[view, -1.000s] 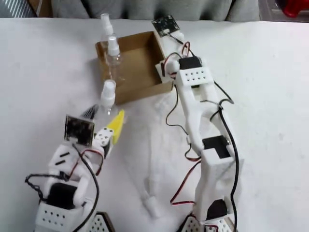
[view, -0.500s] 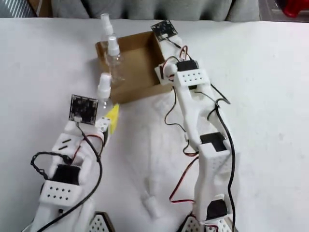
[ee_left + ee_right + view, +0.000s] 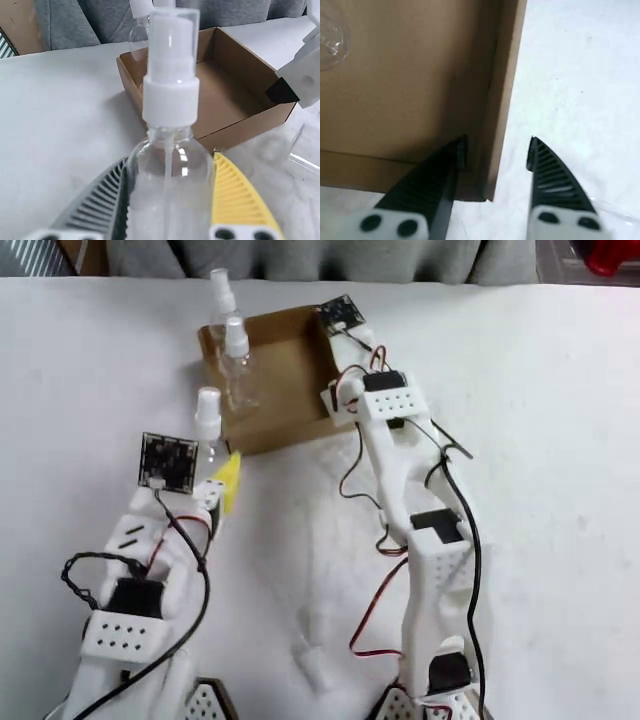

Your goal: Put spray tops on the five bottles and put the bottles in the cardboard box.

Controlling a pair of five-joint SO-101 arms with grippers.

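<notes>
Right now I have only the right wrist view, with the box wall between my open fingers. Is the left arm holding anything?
Observer: Yes. The left gripper is shut on a clear bottle that has its spray top on.
Operator: Is that bottle in the box yet?
Observer: No. It is just outside the cardboard box, off the near corner on the left arm's side.
Operator: Any other finished bottles?
Observer: A second topped bottle stands inside, by the wall on the left arm's side. A third topped bottle is at the far corner; I cannot tell if it is inside or behind.
</notes>
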